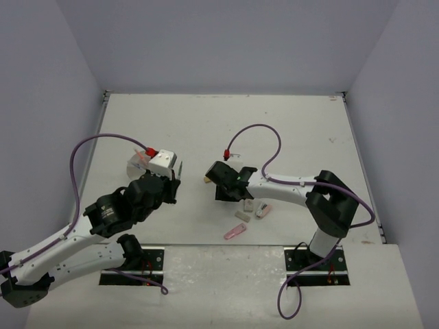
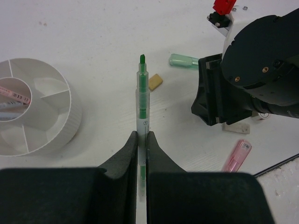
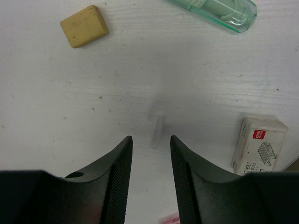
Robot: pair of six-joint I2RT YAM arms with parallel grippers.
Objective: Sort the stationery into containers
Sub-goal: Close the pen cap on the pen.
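- left wrist view: my left gripper point(image 2: 142, 140) is clamped on a thin green pen point(image 2: 142, 100), and both black fingers point(image 2: 126, 156) press its barrel from either side.
- the pen has a clear barrel with green showing inside. its dark green tip is uncapped and points away from me.
- the pen's tip reaches out over the white table point(image 2: 93, 37), between the holder point(image 2: 63, 128) and a tan eraser point(image 2: 155, 82), and touches neither.
- the holder sits to the left of the pen. it is round, white and low, with a ribbed outer wall, an inner ring in the middle and spokes splitting the outer ring into compartments.
- a pink pen point(image 2: 14, 93) with a barcode label lies in the middle ring, with a paler grey one just beside it.
- the tan eraser is a small rounded block lying flat on the table.
- on the right wrist view, the fingers of my right gripper point(image 3: 151, 144) stand apart with nothing held between them.
- a faint, blurred clear shape lies on the table just ahead of the gap. i cannot tell what it is.
- a translucent mint green marker point(image 3: 217, 11) lies ahead and to the right, and a small white staple box point(image 3: 259, 144) lies closer on the right.
- a pink marker point(image 1: 234, 232) lies near the table's front edge.
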